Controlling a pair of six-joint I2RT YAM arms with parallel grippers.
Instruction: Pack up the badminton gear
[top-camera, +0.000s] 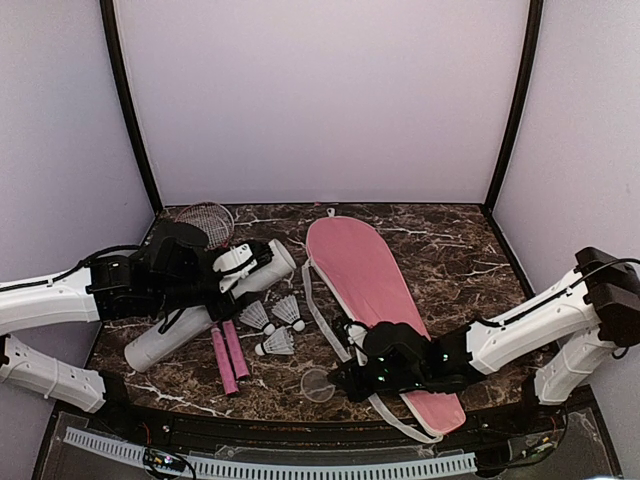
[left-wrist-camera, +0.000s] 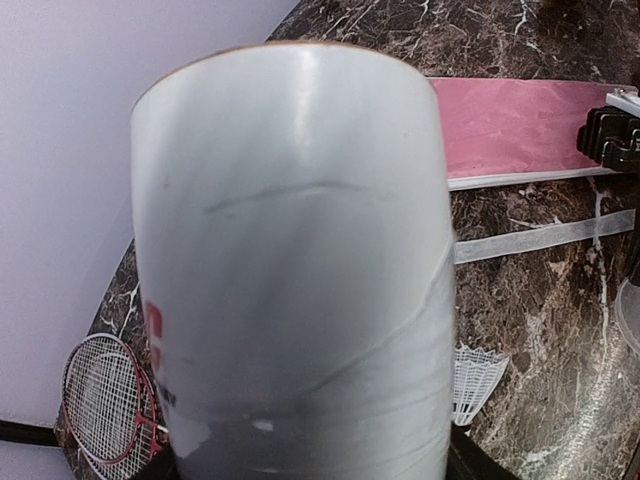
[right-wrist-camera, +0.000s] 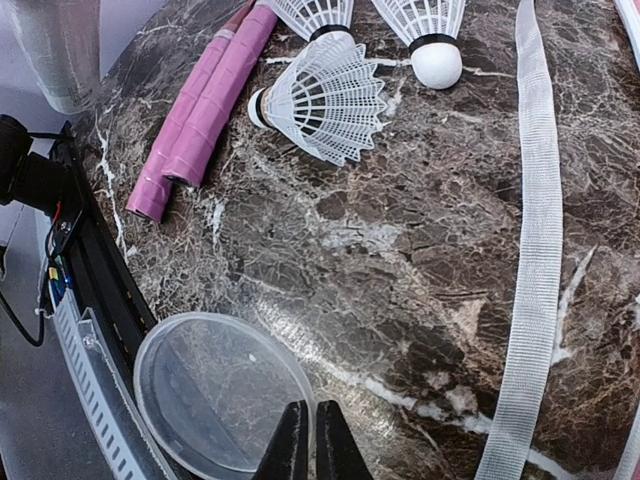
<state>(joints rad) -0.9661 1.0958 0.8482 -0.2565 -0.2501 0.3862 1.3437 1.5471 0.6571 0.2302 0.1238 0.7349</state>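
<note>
We see the left end effector (top-camera: 245, 268) clamped on the long white tube (top-camera: 170, 340) near the tube's far end. The tube slants across the left side of the dark marble counter (top-camera: 450, 255), over the two rackets (top-camera: 207, 222). In the left wrist view the tube fills most of the picture. It has a red mark (left-wrist-camera: 153, 335) and some dark print low on its side, but these are too blurry for us to read. We find no other words or brand names that we can read.

The red racket heads stick out past the tube by the back wall. The pink handles (top-camera: 229, 358) lie side by side near the front edge.

Three white shuttlecocks (top-camera: 287, 310) lie close together between the handles and the pink bag (top-camera: 375, 285). The bag lies flat in the middle of the counter, and its white strap (right-wrist-camera: 535, 250) runs along the counter beside it.

The right end effector (right-wrist-camera: 308, 408) is low over the counter, at the near end of the bag. Its two fingers are together. Their tips sit right at the rim of a clear round lid (right-wrist-camera: 220, 395) that is held up off the counter near the front edge. They pinch the rim.
</note>
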